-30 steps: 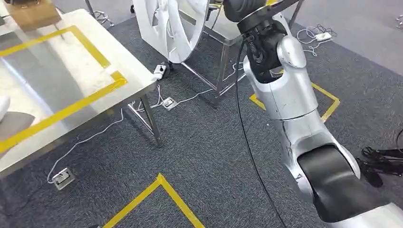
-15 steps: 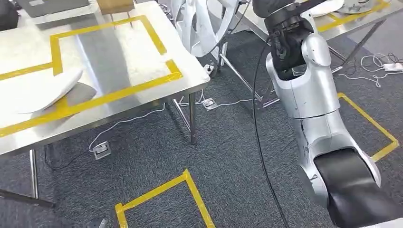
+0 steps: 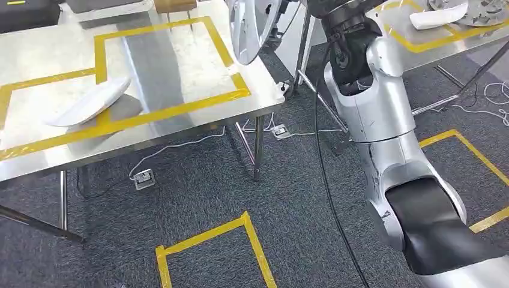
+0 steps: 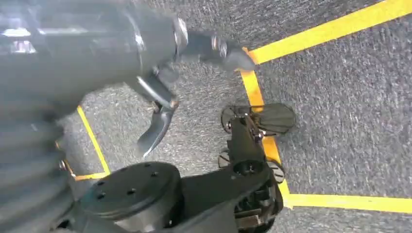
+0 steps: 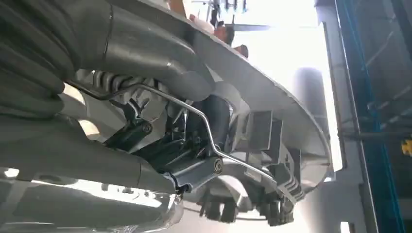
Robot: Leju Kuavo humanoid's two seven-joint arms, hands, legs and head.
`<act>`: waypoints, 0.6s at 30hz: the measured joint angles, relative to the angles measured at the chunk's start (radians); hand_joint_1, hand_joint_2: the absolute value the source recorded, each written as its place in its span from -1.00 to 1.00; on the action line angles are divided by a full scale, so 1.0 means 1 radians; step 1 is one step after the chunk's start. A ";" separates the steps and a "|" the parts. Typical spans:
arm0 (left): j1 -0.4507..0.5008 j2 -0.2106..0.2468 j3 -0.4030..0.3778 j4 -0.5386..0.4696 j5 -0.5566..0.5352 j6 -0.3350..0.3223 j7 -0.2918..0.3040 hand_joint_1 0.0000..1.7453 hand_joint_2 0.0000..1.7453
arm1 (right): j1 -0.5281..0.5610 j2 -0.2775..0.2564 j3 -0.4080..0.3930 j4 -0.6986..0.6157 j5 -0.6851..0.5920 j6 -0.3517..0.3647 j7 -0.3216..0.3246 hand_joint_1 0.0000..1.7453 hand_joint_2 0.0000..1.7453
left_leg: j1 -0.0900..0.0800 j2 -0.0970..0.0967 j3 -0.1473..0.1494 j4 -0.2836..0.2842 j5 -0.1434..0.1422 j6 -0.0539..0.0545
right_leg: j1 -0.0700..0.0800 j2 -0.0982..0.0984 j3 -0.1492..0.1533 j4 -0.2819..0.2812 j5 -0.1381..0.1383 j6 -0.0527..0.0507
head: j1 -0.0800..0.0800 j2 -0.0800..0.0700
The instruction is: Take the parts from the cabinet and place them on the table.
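Swinging left over the last second, the head camera had brought far more of the steel table (image 3: 180, 72) into view, so the whole scene slid rightward while the things themselves kept their places. That table, marked with yellow tape (image 3: 174, 111), filled the 9 to 12 o'clock part of the head view. The silver right arm (image 3: 384, 138) rose from 5 o'clock toward 1 o'clock, carrying the round white part (image 3: 249, 27) at 12 o'clock, above the table's far right edge. In the right wrist view the right hand (image 5: 184, 145) had its thumb and dark fingers closed on that part (image 5: 272, 111), gripping its ribbed inner side. A flat white part (image 3: 90, 102) lay on the table at 10 o'clock, across the tape line. A second table (image 3: 438, 42) stood at 1 o'clock with another white piece (image 3: 438, 17) on it. Yellow floor tape (image 3: 210, 240) angled across the grey carpet at 6 o'clock. In the left wrist view the left hand (image 4: 160, 97) hung over the carpet with its fingers loosely apart and nothing in them.
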 joint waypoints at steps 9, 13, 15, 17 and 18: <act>-0.004 -0.002 0.000 0.004 -0.007 -0.010 0.002 -1.00 1.00 | 0.006 -0.008 0.000 0.002 -0.001 0.008 0.000 1.00 1.00 | -0.006 -0.116 -0.002 -0.001 0.008 0.041 | -0.008 0.063 -0.135 0.319 -0.156 0.008 | 0.046 0.000; -0.004 -0.004 0.000 0.007 -0.010 -0.013 -0.003 -1.00 1.00 | 0.000 -0.008 0.000 0.005 -0.002 0.008 0.000 1.00 1.00 | -0.012 -0.172 0.004 -0.002 0.009 0.042 | 0.006 0.111 -0.040 0.062 0.020 -0.037 | 0.061 0.000; -0.005 -0.010 0.001 0.011 -0.011 -0.019 -0.004 -1.00 1.00 | -0.002 -0.007 0.000 0.006 -0.003 0.012 -0.007 1.00 1.00 | -0.002 -0.192 -0.008 -0.002 0.017 0.035 | 0.008 0.144 -0.031 0.030 0.027 -0.043 | 0.042 0.000; -0.002 -0.015 0.000 0.013 -0.010 -0.022 -0.004 -1.00 1.00 | -0.005 -0.006 0.000 0.007 -0.005 0.013 -0.008 1.00 1.00 | 0.007 -0.209 -0.010 -0.012 0.025 0.022 | 0.015 0.129 -0.027 0.026 0.027 -0.043 | 0.061 0.000; -0.001 -0.015 0.000 0.013 -0.010 -0.023 -0.003 -1.00 1.00 | -0.007 -0.003 0.001 0.007 -0.005 0.013 -0.008 1.00 1.00 | 0.003 -0.224 -0.007 -0.020 0.030 0.014 | 0.011 0.116 -0.015 0.002 0.031 -0.047 | 0.063 0.000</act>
